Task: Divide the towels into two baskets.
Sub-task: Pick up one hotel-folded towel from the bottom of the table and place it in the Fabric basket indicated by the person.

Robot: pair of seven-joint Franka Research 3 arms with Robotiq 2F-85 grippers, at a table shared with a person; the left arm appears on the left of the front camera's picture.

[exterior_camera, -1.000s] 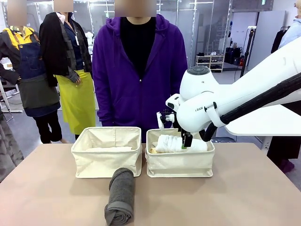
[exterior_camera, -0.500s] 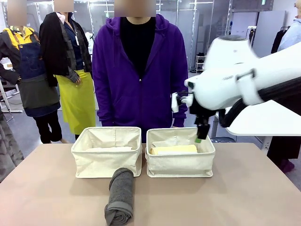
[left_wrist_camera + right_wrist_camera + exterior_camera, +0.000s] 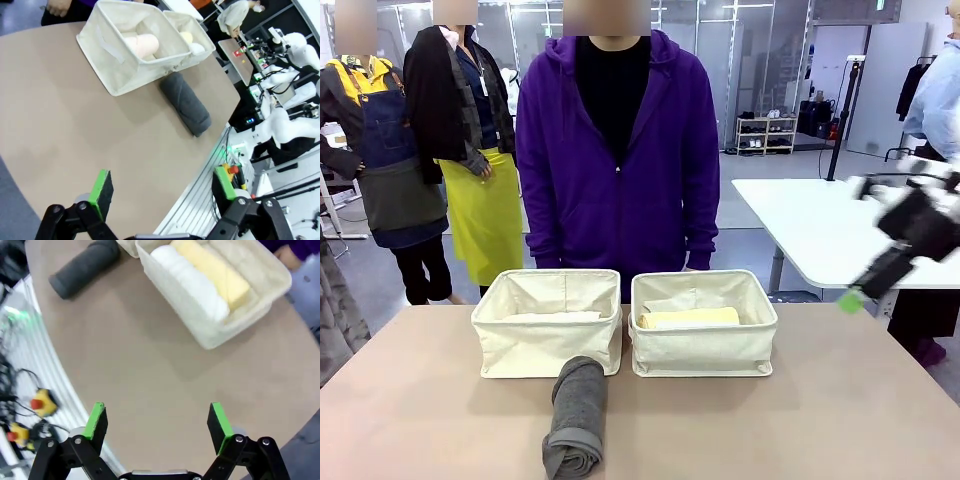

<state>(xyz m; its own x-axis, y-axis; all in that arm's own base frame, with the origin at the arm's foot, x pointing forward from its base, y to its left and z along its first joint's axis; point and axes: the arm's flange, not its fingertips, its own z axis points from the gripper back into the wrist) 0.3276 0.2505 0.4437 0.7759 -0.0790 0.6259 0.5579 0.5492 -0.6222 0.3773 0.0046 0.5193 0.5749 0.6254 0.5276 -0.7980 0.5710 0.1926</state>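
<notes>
Two cream baskets stand side by side at the far middle of the table, the left basket and the right basket. A pale yellow towel lies in the right one, with a white towel beside it. A pale peach towel lies in the left basket. The dark grey towel lies on the table in front of the baskets. My right gripper hangs blurred at the far right, off the table; its wrist view shows it open and holding nothing. My left gripper is open above the table's near edge.
A person in a purple hoodie stands right behind the baskets. A white table stands at the back right. Bare brown tabletop lies in front of and beside the baskets.
My right arm has risen out of the right basket and swung away to the right, leaving the white towel in that basket. The grey towel has not moved.
</notes>
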